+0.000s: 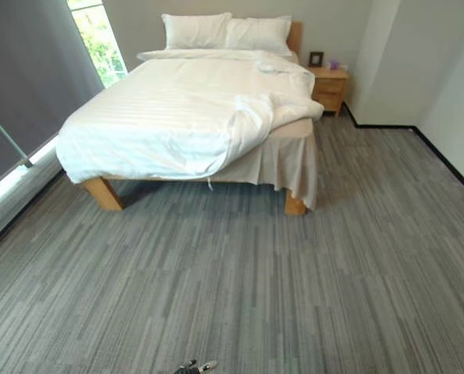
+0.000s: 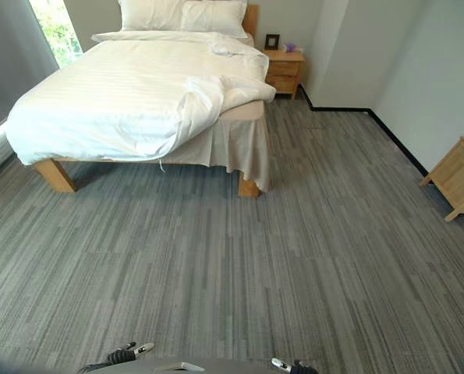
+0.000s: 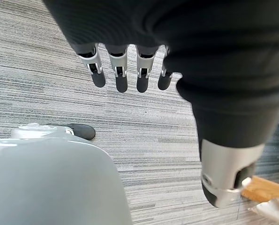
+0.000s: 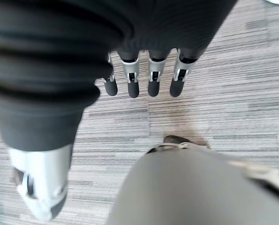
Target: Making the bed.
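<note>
A wooden bed (image 1: 103, 192) stands across the room ahead of me, under a white striped duvet (image 1: 169, 109). The duvet's near right corner (image 1: 282, 109) is turned back and bunched, baring a beige mattress edge and bed skirt (image 1: 290, 160). Two white pillows (image 1: 196, 29) (image 1: 259, 33) lean at the headboard. My left hand (image 3: 121, 75) hangs over the grey carpet with straight fingers and holds nothing. My right hand (image 4: 153, 79) hangs the same way, open and empty. Both hands are far from the bed.
A wooden nightstand (image 1: 329, 86) with a small picture frame stands right of the headboard. A bright window (image 1: 99, 39) and a dark wall run along the bed's left side. Another wooden cabinet (image 2: 462, 175) sits at the right wall. Grey striped carpet (image 1: 239, 280) lies between me and the bed.
</note>
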Motion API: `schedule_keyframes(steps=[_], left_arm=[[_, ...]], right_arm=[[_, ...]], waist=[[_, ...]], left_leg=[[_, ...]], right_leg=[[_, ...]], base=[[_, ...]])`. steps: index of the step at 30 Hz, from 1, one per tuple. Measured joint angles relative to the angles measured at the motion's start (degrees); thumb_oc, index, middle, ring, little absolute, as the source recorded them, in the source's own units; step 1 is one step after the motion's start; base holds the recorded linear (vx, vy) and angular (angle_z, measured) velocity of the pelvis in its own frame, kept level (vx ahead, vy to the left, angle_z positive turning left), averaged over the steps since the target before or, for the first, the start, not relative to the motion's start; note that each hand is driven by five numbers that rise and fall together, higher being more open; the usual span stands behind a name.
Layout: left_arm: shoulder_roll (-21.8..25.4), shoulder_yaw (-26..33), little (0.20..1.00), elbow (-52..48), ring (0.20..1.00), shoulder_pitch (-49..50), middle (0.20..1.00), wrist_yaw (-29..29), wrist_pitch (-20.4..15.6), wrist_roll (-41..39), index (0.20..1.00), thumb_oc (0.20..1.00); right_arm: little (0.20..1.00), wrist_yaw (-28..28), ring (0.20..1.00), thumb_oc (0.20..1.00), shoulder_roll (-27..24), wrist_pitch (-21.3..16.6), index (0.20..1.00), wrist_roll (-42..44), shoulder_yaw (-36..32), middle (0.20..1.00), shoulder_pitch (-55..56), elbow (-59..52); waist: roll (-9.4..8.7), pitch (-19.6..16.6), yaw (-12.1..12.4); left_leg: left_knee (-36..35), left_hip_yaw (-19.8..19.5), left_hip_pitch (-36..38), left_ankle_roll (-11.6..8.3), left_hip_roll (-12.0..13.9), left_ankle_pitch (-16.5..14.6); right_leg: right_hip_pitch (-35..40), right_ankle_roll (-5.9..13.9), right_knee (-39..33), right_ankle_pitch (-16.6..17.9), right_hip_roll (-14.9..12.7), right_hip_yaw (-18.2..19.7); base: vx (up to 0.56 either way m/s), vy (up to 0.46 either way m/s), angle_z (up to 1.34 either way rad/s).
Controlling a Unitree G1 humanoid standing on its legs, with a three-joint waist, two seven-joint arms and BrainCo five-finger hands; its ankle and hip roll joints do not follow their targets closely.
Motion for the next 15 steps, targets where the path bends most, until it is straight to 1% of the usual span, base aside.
schedule_keyframes(steps=[8, 12, 15], left_arm=[[0.04, 0.0, 1.0, 0.37, 1.0, -0.43, 1.0, 0.08, 0.04, 2.08, 1.0, 1.0], [-0.05, -0.18, 1.0, 2.07, 1.0, -0.83, 1.0, 0.19, 0.2, 2.54, 1.0, 1.0], [0.07, -0.91, 1.0, 1.91, 1.0, -2.17, 1.0, 0.72, 1.34, 3.95, 1.0, 1.0]], right_arm=[[1.0, 0.0, 1.0, 1.0, -0.54, 0.04, 1.0, -0.03, -1.74, 1.0, -0.01, 0.04], [1.0, 0.02, 1.0, 1.0, -0.54, 0.09, 1.0, -0.13, -1.63, 1.0, -0.51, -0.18], [1.0, -0.02, 1.0, 1.0, -0.97, 0.9, 1.0, -0.31, -1.51, 1.0, -1.32, -0.37]], waist=[[0.18, 0.66, -0.18], [0.21, 0.77, -1.35], [0.26, 0.81, -1.53]], left_leg=[[-0.05, 0.44, 0.12, -0.11, 0.2, -0.09], [-0.06, 0.94, 0.31, -0.17, 0.3, -0.14], [-0.09, 1.57, 0.63, -0.19, 0.38, -0.16]], right_leg=[[0.22, 0.2, -0.59, 0.03, 0.24, 0.39], [0.28, 0.14, -0.68, 0.04, 0.31, 0.68], [0.25, 0.05, -0.69, 0.1, 0.45, 1.47]], base=[[0.01, 0.0, -0.01], [0.01, 0.005, -0.04], [0.01, 0.019, -0.12]])
